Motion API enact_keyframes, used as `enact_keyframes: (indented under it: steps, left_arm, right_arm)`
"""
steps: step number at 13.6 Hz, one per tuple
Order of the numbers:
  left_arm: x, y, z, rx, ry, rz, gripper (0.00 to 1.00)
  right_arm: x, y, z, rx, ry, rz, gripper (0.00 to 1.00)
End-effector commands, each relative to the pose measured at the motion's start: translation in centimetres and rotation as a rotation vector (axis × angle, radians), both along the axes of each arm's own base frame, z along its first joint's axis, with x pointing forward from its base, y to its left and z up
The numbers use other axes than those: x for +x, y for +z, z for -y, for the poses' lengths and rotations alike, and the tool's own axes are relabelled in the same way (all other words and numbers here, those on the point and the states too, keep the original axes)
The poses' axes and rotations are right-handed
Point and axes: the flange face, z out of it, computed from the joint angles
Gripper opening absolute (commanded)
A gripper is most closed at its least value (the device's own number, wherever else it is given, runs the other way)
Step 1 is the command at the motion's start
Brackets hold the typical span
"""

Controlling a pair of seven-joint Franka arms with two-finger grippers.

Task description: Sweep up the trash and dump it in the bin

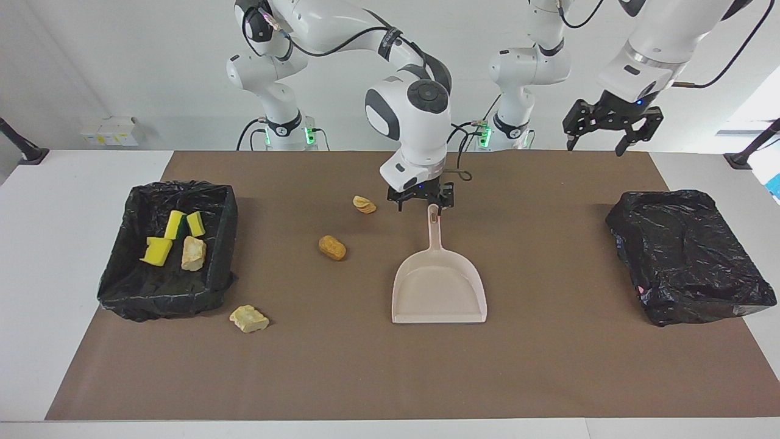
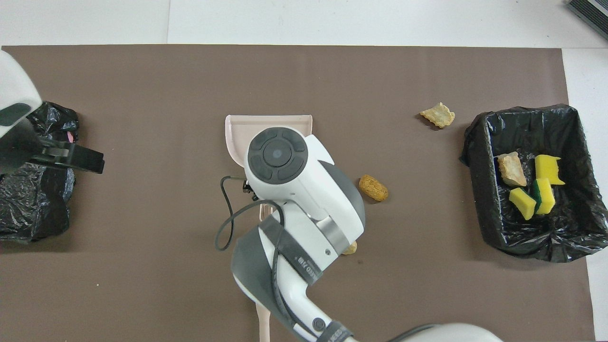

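A: Where does the trash stand?

B: Four scraps lie in the lined bin (image 1: pixel 226 210) at the right arm's end — three yellow sponge pieces (image 1: pixel 157 250) and a pale bread lump (image 1: pixel 193 253). Three are loose on the brown mat (image 1: pixel 548 366): a flaky scrap (image 1: pixel 364 204) nearest the robots, an orange-brown lump (image 1: pixel 332 247) farther out, and a yellowish chunk (image 1: pixel 248 318) just beside the bin's outer corner.

A: And the arms?

B: The right gripper (image 1: pixel 421 198) is above the pan end of the dustpan (image 1: pixel 439 286) handle. Its fingers are open, not closed on it. The left gripper (image 1: pixel 612 125) is moving high up, fingers spread and empty, over the mat side of the second bagged bin (image 1: pixel 685 259).

A: What could go wrong?

B: In my judgement, a grip too near the handle's end lets the pan swing or droop — its lip could ride over scraps instead of catching them. The chunk by the bin is awkward too; a push might wedge it against the bag.
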Motion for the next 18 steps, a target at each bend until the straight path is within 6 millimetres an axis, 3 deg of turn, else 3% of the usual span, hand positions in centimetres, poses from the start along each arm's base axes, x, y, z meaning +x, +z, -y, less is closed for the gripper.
enact_keyframes:
  steps: [1,2,6,9,11,14,16,18]
  left_arm:
    - [-0.1,-3.3,4.0,0.000,0.053,0.036,1.00]
    - [-0.3,-5.0,6.7,-0.010,0.073,0.056,1.00]
    - [-0.4,-11.7,12.8,-0.014,0.091,0.058,1.00]
    - [-0.1,-17.9,18.4,0.003,0.114,0.037,1.00]
    - [-0.5,-21.6,21.0,0.020,0.147,0.044,0.98]
    - [-1.5,-25.6,22.0,0.006,0.153,0.052,0.92]
    - [-1.6,-26.0,22.1,-0.004,0.159,0.060,0.87]
    - [-1.3,-27.9,22.4,-0.013,0.159,0.063,0.86]
  right_arm:
    - [-7.5,0.2,-0.8,-0.034,-0.043,-0.027,1.00]
    - [-9.7,-0.2,-0.8,-0.048,-0.058,-0.037,1.00]
    - [-21.3,-3.0,-0.3,-0.013,-0.060,-0.087,1.00]
    - [-26.9,-3.9,0.0,0.041,-0.089,-0.046,1.00]
    - [-29.2,-4.7,-1.4,0.093,-0.071,-0.010,1.00]
    - [-31.1,-6.5,-2.8,0.084,-0.006,0.008,1.00]
    - [-31.9,-8.6,-3.5,0.068,0.020,0.006,1.00]
    - [-31.9,-8.7,-3.6,0.065,0.036,0.014,1.00]
